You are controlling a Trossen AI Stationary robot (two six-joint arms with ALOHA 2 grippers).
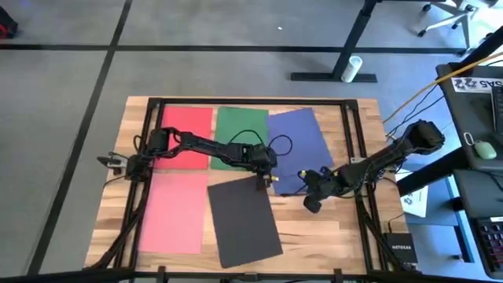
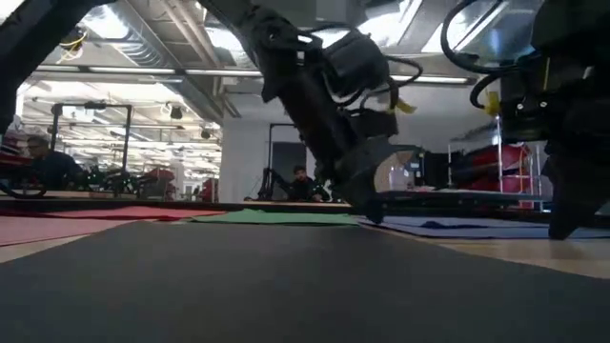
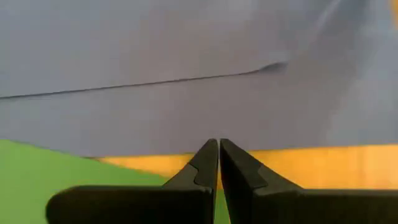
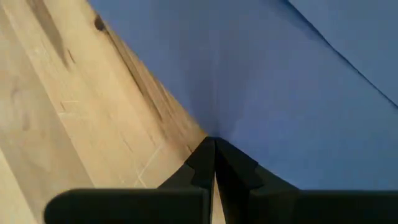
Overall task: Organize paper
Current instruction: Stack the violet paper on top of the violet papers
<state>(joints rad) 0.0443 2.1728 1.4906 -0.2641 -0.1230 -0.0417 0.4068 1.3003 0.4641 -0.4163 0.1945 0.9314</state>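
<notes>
Right end effector [image 1: 302,174] pinching blue sheet [image 1: 299,141] edge

From above, the left arm lies across the flat green paper sheet [image 1: 240,126] and the flat red paper sheet [image 1: 187,126], hiding part of each. The right hand [image 1: 313,185] covers a corner of the flat blue paper sheet [image 1: 299,145]. In the low view, the dark grey paper sheet [image 2: 286,286] runs off the picture's bottom edge, and a distant seated person [image 2: 300,183] is too small to make out.
</notes>
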